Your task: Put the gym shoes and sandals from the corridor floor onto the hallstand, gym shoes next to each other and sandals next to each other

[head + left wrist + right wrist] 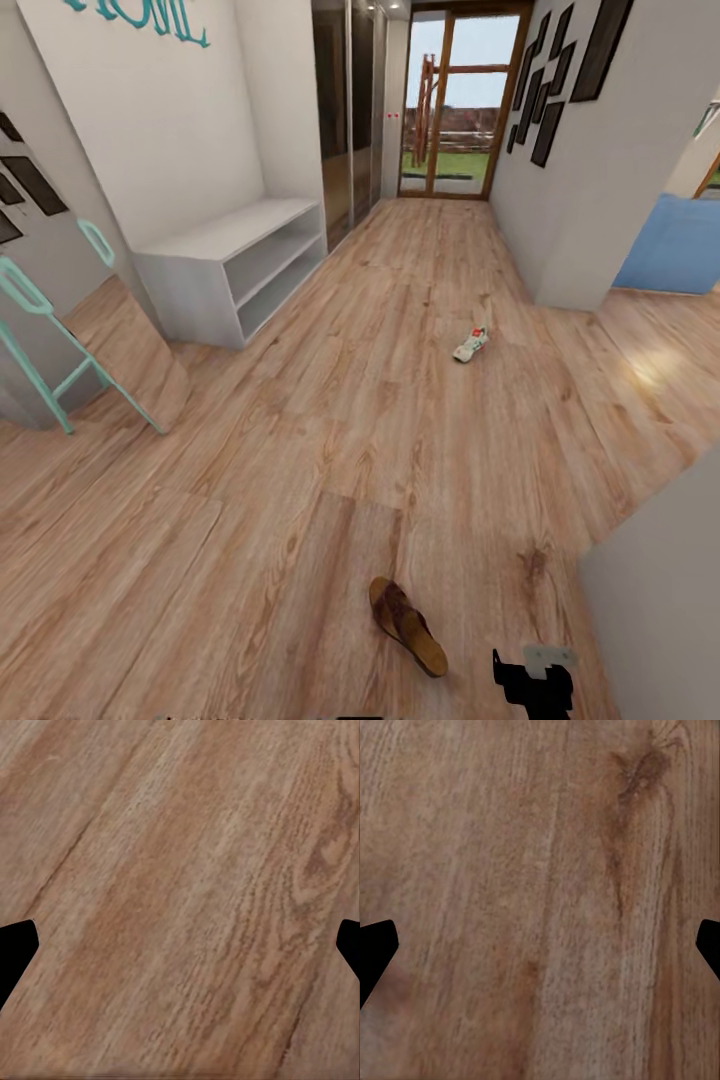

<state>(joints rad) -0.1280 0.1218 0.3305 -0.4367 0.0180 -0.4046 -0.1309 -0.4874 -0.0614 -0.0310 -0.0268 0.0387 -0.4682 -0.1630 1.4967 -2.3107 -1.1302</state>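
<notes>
Sandal (pixel 408 627): dark brown strap, tan footbed, lying flat on the corridor floor (pixel 300 450) at lower centre of the head view, toe pointing toward the upper left.
Gym shoe (pixel 471 343): white with green and red touches, on the floor right of centre in the head view, well apart from the sandal and farther down the corridor.
Grey two-shelf bench (pixel 240 265): at upper left of the head view against the white wall, two open shelves, no upper shelves visible; well apart from both shoes.
Right gripper (pixel 535 685): black, at the bottom edge of the head view, just right of the sandal and not touching it.
Right fingers (pixel 375 952): dark tips at both side edges of the right wrist view, spread wide, nothing between them but floor planks with a dark knot.
Left fingers (pixel 15 952): dark tips at both side edges of the left wrist view, spread wide, holding nothing, over bare wood grain.
Teal ladder frame (pixel 50 330): leaning at far left of the head view.
Glass door (pixel 462 100): at the corridor's far end, top centre.
Dark picture frames (pixel 550 80): on the right wall, upper right.
</notes>
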